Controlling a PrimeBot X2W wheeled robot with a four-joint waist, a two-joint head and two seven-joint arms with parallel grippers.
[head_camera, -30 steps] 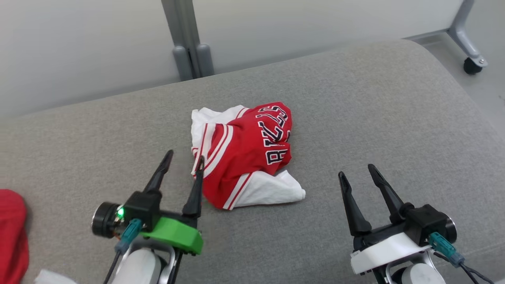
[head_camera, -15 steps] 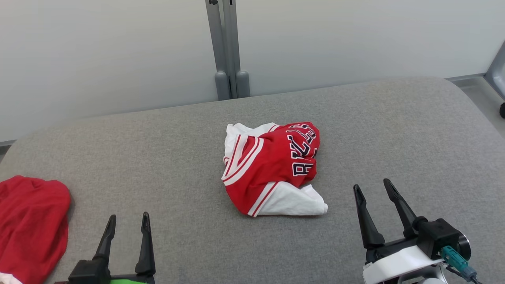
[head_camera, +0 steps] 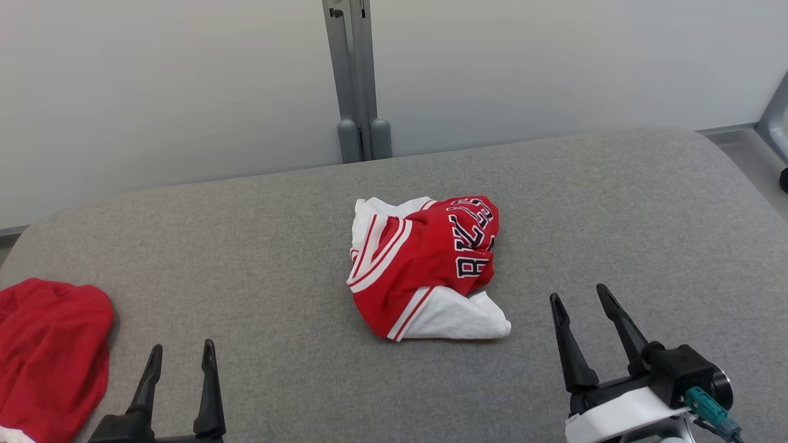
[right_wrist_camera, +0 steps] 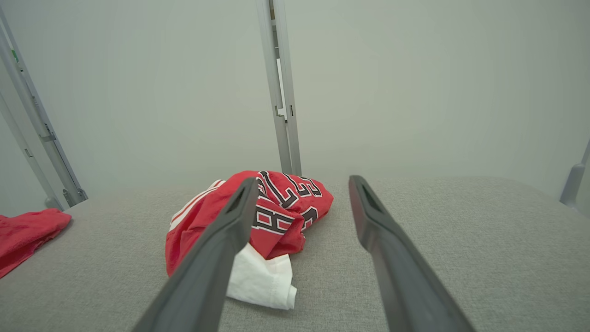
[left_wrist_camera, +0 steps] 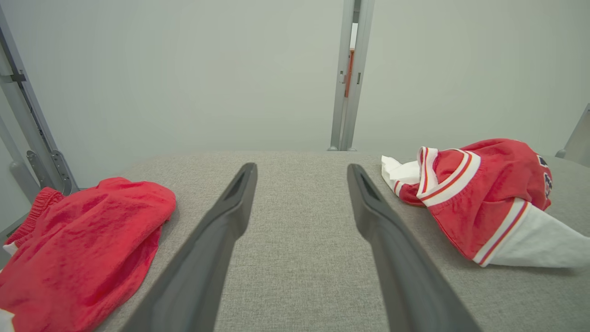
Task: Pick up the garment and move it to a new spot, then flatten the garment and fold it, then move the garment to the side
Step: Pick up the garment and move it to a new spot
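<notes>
Crumpled jersey (head_camera: 428, 267) in the middle of the surface (head_camera: 246, 246)
It lies ahead and left of the right tool (head_camera: 577, 292), the nearer of the 2; the left tool (head_camera: 183, 346) is well apart. Both gape, empty.

A grey post (head_camera: 357, 80) stands upright in the middle of the pale wall (head_camera: 154, 80), between two plain panels. In front of the post lies a grey fabric pad (head_camera: 246, 246) with rounded corners. Far right of the post are a strip of grey floor (head_camera: 754, 160) and a grey leg (head_camera: 777, 117). The light is soft and even.
</notes>
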